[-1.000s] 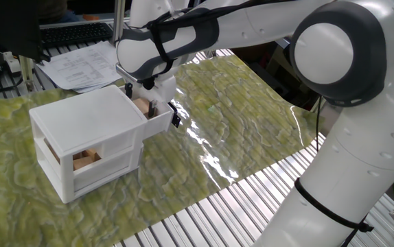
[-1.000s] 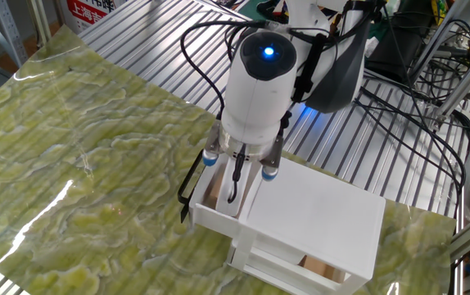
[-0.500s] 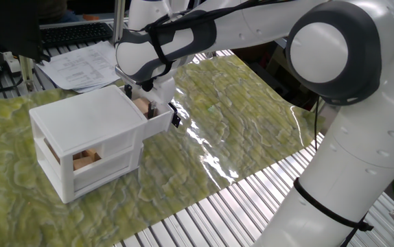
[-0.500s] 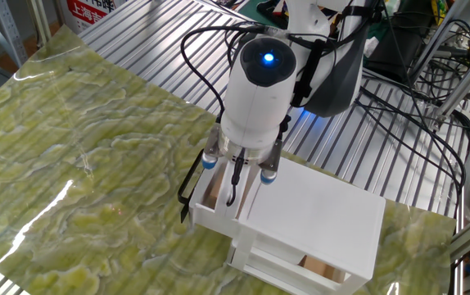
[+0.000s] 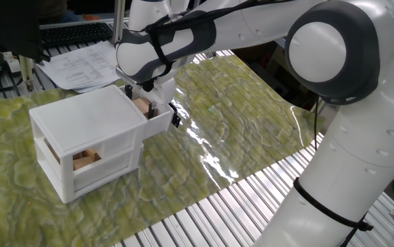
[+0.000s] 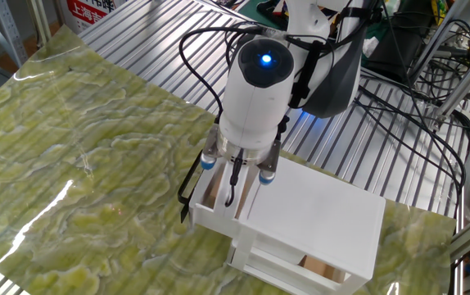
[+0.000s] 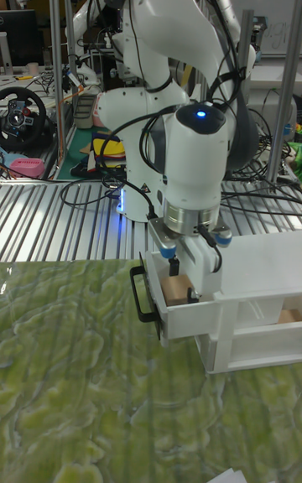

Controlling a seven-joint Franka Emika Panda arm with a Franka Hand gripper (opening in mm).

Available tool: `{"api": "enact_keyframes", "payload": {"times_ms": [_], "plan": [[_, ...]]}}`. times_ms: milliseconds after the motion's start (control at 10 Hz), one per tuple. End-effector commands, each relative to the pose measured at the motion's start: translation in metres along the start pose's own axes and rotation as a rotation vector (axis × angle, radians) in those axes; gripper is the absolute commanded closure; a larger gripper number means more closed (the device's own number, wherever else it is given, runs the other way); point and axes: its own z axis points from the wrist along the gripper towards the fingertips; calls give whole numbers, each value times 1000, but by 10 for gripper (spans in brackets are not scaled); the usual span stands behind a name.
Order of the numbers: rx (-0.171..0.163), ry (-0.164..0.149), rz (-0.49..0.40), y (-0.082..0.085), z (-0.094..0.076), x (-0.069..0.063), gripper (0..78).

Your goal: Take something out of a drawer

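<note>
The white two-drawer box (image 5: 80, 130) stands on the green mat. Its upper drawer (image 7: 189, 322) is pulled out, its black handle (image 7: 141, 294) facing to my right. A small tan wooden block (image 7: 178, 286) sits inside the drawer and shows in one fixed view as the block (image 5: 141, 105). My gripper (image 7: 184, 282) reaches straight down into the drawer, one finger on each side of the block and wide open. In the other fixed view the gripper (image 6: 237, 184) and wrist hide most of the drawer's inside.
Other tan blocks (image 5: 86, 159) lie in the lower drawer, seen through the box's side. Papers (image 5: 80, 65) and a keyboard (image 5: 77, 32) lie behind the box. The mat ends at a slatted metal table (image 5: 204, 213). Cables (image 6: 415, 106) hang near the arm's base.
The arm has shifted only a few pixels over the drawer. The block and drawer stay where they were.
</note>
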Motion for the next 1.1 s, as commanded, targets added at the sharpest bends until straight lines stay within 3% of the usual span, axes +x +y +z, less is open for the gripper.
{"api": "enact_keyframes", "payload": {"times_ms": [100, 200, 1100], "plan": [[-2, -1, 6, 1, -1, -1, 1], [-2, -1, 6, 1, -1, -1, 762], [-2, -1, 6, 1, -1, -1, 762]]}}
